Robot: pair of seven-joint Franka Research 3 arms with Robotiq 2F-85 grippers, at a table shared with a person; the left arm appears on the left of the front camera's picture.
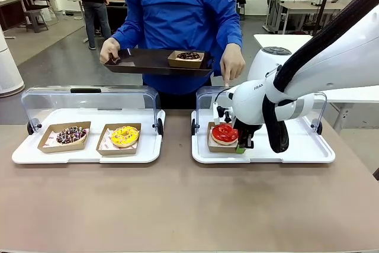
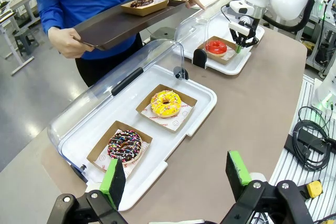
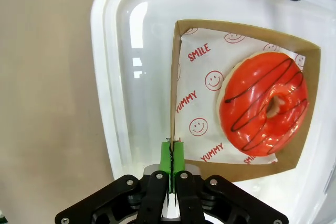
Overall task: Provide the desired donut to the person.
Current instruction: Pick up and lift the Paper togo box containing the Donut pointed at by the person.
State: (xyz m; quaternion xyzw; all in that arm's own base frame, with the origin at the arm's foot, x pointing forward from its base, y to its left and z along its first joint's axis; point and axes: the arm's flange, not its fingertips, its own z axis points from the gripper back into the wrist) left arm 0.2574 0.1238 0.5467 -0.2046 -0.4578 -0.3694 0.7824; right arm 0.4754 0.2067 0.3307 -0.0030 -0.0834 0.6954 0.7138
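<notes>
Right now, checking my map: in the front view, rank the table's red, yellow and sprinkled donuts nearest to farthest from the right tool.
1. Red donut, whose box the right tool grips.
2. Yellow donut, left tray, right.
3. Sprinkled donut, left tray, left.

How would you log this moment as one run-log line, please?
right pincer: shut on brown cardboard tray rim | red-glazed ring donut: inside it | left pincer: open | blue-jacketed person: holding dark rectangular tray
</notes>
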